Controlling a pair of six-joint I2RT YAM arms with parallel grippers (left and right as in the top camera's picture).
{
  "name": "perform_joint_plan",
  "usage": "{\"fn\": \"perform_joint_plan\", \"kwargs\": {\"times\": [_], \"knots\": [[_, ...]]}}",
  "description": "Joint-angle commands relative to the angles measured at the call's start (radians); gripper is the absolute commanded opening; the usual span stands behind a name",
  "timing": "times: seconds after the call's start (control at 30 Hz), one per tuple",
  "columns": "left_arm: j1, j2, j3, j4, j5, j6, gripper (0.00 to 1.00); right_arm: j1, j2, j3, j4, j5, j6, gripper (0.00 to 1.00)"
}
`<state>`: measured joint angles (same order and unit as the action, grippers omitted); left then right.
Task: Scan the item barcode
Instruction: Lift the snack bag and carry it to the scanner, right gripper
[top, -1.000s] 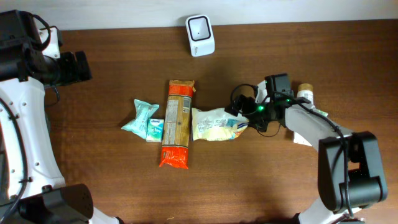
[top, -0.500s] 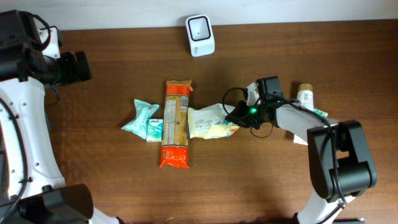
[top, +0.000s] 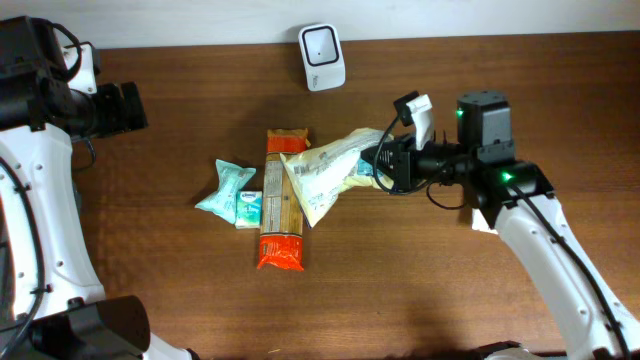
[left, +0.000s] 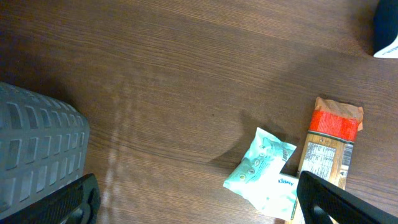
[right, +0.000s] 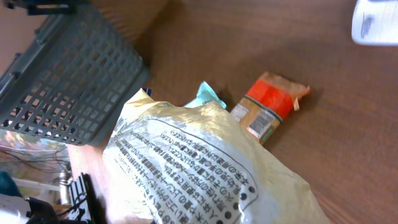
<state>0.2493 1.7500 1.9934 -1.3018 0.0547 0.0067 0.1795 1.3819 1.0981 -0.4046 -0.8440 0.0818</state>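
A pale yellow snack bag with black print hangs tilted above the table, and my right gripper is shut on its right end. In the right wrist view the bag fills the lower frame and hides the fingers. The white barcode scanner stands at the table's back edge, up and left of the bag. At the far left my left gripper is open over bare wood, with its black fingers spread wide and nothing between them.
An orange pasta packet lies left of the bag, partly under its lower corner. A teal tissue pack lies beside the packet. A grey mesh basket stands off the left side. White packaging shows under the right arm.
My right gripper has shut on the bag and lifted it off the table, tilting it up and left over the pasta packet. The left arm has not moved.
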Motion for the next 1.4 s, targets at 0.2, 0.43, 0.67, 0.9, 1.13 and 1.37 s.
{"fn": "perform_joint_plan", "kwargs": {"times": [0.2,0.43,0.67,0.9,1.13,1.37], "knots": [[0.002,-0.004,0.005,-0.002,0.001,0.008,0.99,0.010,-0.057,0.019,0.008,-0.008,-0.017,0.04],[0.002,-0.004,0.005,-0.002,0.001,0.008,0.99,0.098,-0.053,0.019,-0.105,0.456,0.011,0.04],[0.003,-0.004,0.005,-0.002,0.001,0.008,0.99,0.269,-0.024,0.019,0.088,1.106,-0.303,0.04],[0.002,-0.004,0.005,-0.002,0.001,0.008,0.99,0.293,0.105,0.097,0.361,1.210,-0.555,0.04],[0.002,-0.004,0.005,-0.002,0.001,0.008,0.99,0.294,0.429,0.636,0.241,1.262,-0.869,0.04],[0.002,-0.004,0.005,-0.002,0.001,0.008,0.99,0.294,0.752,0.689,0.701,1.366,-1.597,0.04]]}}
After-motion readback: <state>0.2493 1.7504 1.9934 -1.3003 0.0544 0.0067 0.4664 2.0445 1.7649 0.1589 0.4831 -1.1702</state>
